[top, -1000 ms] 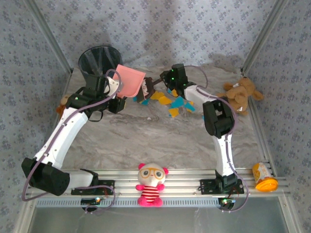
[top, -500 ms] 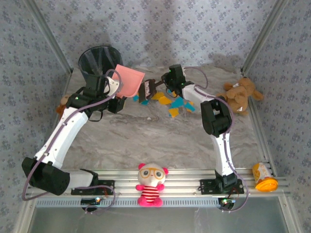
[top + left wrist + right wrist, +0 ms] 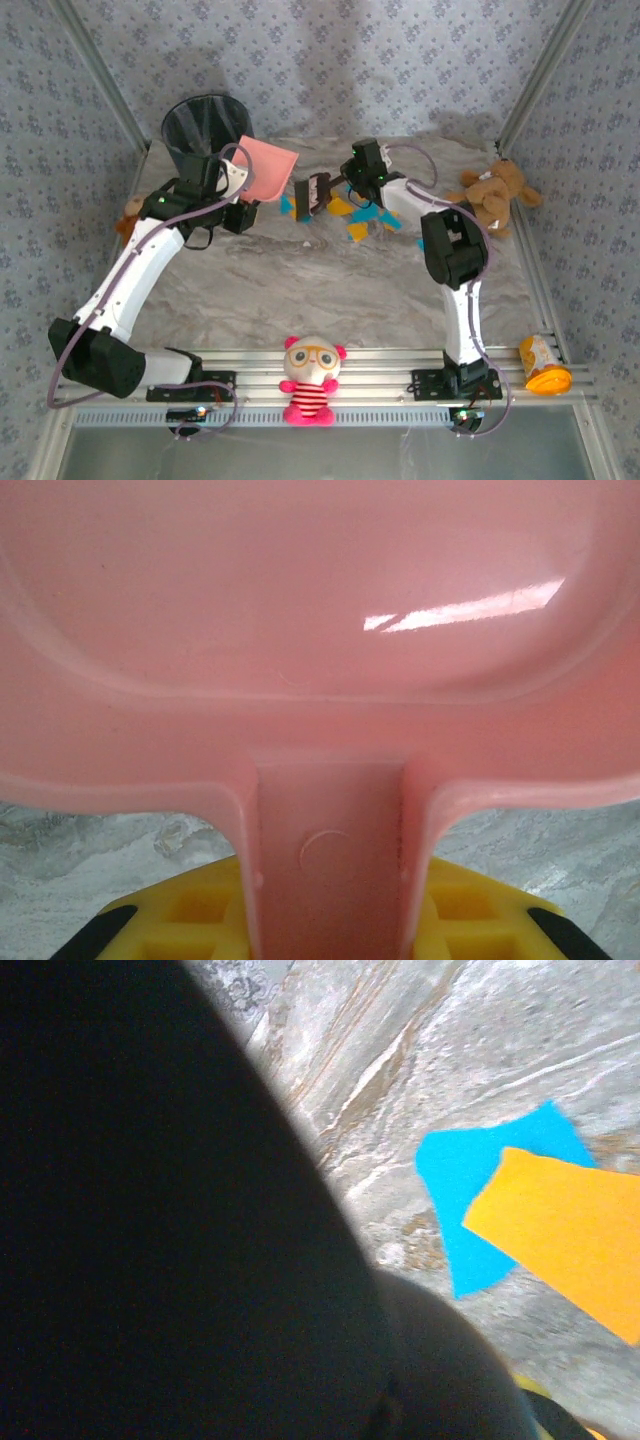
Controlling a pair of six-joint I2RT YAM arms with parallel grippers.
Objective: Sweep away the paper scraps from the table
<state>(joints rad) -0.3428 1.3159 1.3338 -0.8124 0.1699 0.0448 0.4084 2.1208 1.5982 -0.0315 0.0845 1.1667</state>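
Blue-grey floral walls close in a grey-white marbled counter with a ribbed aluminium rail along its near edge.

The paper scraps, orange-yellow and teal, lie in a loose cluster on the far middle of the counter. Most of them are under the right forearm, and a couple sit further left. In the right wrist view a teal scrap lies flat on the marbling with an orange one overlapping its right side.

A dark brush stands among the scraps at the left end of the cluster. The right fingers are clenched on it. A large dark blur, too out of focus to read, fills the left of the right wrist view.

Just left of the brush is a pink dustpan. The left fingers, yellow-padded, are closed tight on either side of its handle, and the pan spreads away from the wrist camera. Whether its lip touches the counter I cannot tell.

A black bin stands at the far left, just behind the dustpan. A brown teddy bear lies at the far right edge, well apart from the scraps. On the near rail sit a doll in a pink striped top, between the two arm bases, and an orange-yellow container at the right corner.
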